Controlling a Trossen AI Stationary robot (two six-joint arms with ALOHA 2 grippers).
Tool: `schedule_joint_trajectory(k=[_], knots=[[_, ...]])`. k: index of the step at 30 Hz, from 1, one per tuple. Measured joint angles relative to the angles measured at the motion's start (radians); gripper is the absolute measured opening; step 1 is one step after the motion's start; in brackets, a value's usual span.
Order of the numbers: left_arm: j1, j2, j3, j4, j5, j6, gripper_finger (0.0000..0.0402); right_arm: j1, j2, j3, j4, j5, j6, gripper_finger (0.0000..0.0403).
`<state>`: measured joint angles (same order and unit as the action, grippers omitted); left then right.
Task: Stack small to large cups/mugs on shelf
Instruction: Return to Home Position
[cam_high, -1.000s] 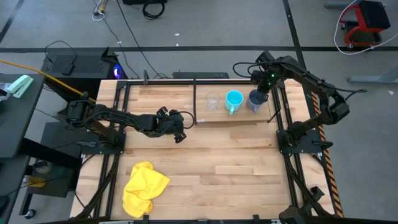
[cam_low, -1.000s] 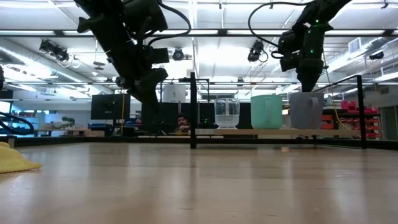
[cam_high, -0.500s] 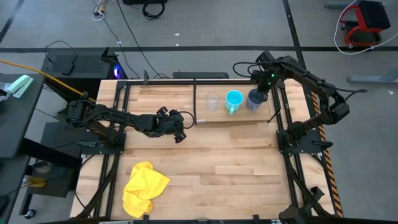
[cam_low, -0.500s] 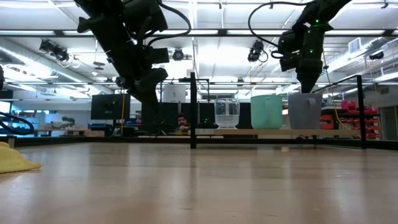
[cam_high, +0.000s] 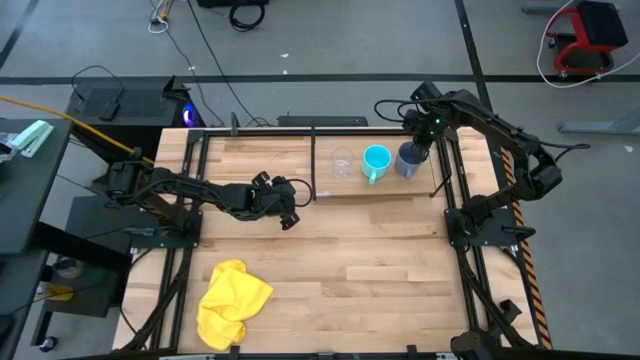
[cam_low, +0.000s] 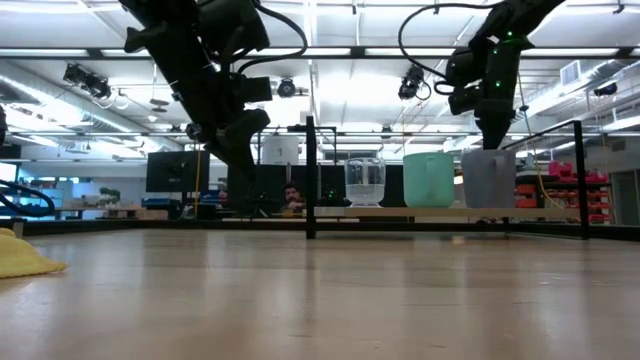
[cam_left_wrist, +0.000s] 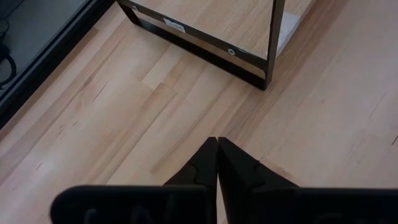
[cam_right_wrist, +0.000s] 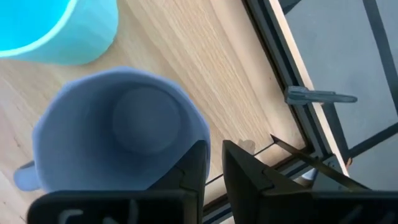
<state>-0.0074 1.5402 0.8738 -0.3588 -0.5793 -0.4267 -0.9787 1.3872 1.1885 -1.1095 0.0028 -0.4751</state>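
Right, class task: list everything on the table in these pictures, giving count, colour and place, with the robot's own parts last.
glass cup: one, clear, on the shelf, row's end nearer the left arm
cyan mug: one, bright cyan, on the shelf, middle of the row
grey-blue mug: one, grey-blue, on the shelf, row's end nearer the right arm
shelf: one, light wood, black frame, at the tabletop's far side
cloth: one, yellow, crumpled, on the left arm's side, away from the shelf
tabletop: one, light wood
left claw: one, dark, shut, over bare tabletop beside the shelf
right claw: one, dark, slightly open, above the grey-blue mug, holding nothing
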Motion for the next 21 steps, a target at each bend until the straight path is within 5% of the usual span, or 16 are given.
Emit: schedule_joint_trajectory(k=[13,21], knots=[[0.000,0.000,0.000,0.004,0.000,-0.006,0.0024,0.056,-0.002,0.164,-0.123,0.013,0.228,0.0059],[0.000,0.000,0.000,0.018,0.000,-0.006,0.0014,0.285,-0.049,0.160,-0.161,-0.072,0.447,0.0058]])
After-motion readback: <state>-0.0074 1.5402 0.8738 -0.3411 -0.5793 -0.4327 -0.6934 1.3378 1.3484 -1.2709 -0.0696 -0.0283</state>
